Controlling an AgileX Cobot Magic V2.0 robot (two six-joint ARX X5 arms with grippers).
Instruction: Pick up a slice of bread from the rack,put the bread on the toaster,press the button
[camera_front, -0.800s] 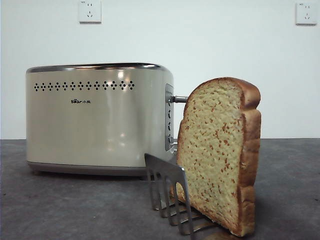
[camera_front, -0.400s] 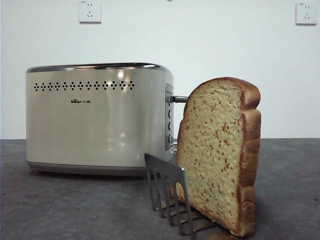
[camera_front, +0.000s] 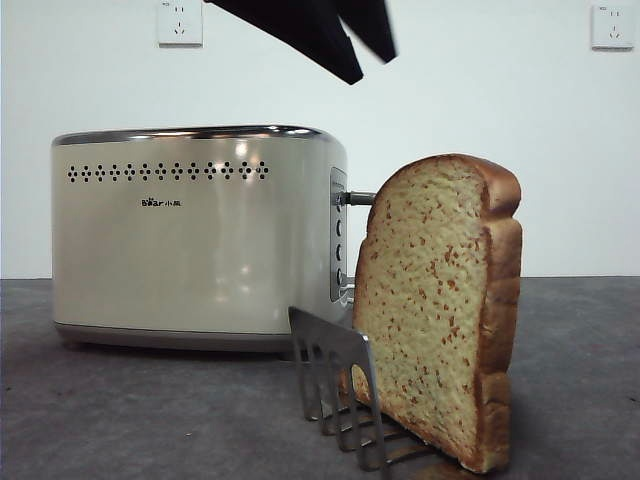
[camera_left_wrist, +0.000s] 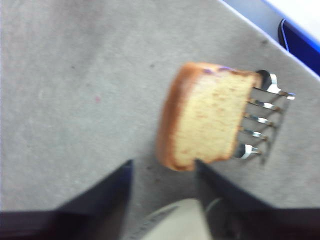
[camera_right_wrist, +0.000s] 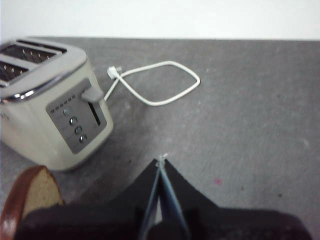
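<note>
Front view shows the left gripper, jaws spread, high above the bread standing in the rack beside the toaster; an off-centre descent could topple it.

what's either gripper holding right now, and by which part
Nothing is held. The left gripper hangs open above the slice of bread, which stands in the rack; the right gripper is shut on nothing.
</note>
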